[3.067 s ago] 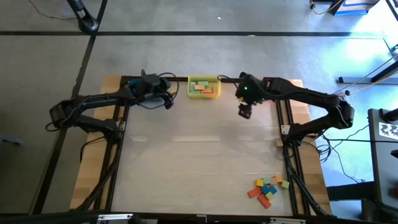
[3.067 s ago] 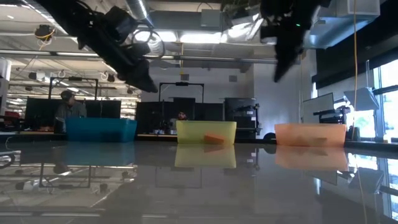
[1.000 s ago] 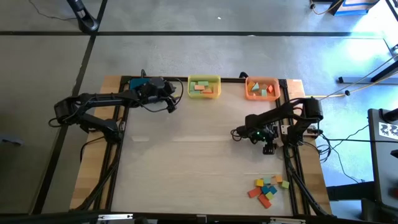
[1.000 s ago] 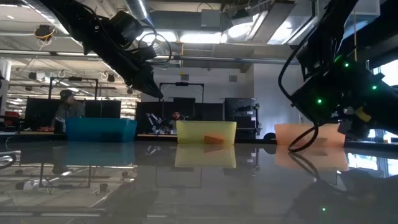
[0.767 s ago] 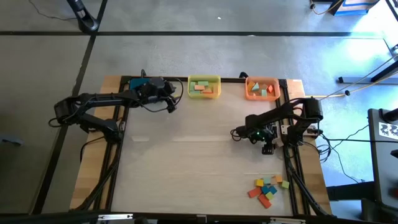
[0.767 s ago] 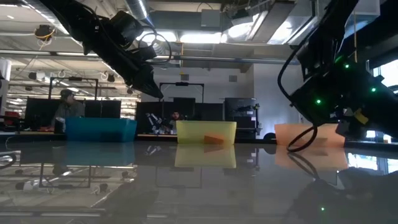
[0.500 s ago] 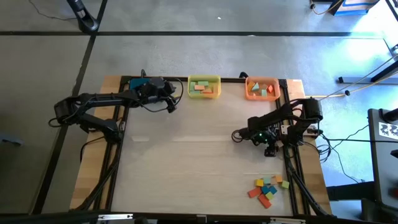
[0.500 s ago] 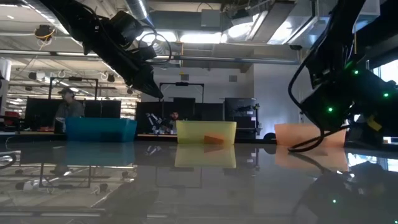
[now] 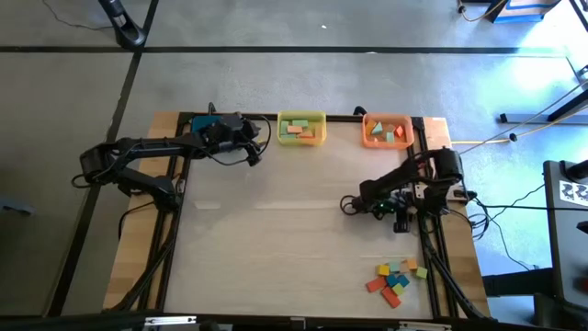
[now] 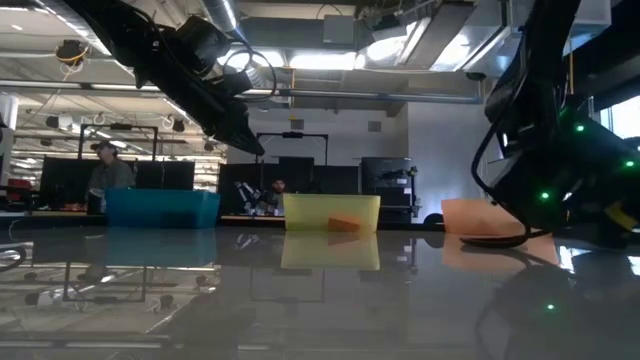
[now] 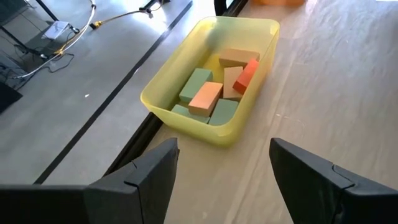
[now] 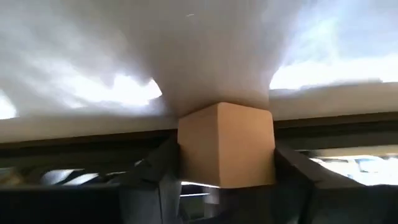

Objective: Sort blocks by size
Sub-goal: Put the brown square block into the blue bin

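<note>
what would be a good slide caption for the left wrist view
Open left gripper hovering beside the yellow bin, which holds green, orange, tan and red blocks.

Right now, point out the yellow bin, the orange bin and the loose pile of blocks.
yellow bin (image 9: 281, 130): high view, its left wall.
orange bin (image 9: 367, 120): high view, its rim corner.
pile of blocks (image 9: 395, 279): high view, the pile's middle.

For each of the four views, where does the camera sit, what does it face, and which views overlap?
High: overhead, straight down on the table, both arms, loose blocks.
Low: table height, facing the bins and room; left tool overhead.
Left wrist: behind the open left tool, facing the yellow bin.
Right wrist: behind the right tool, shut on a tan block.
Shared: high, low and left wrist all show the yellow bin.
</note>
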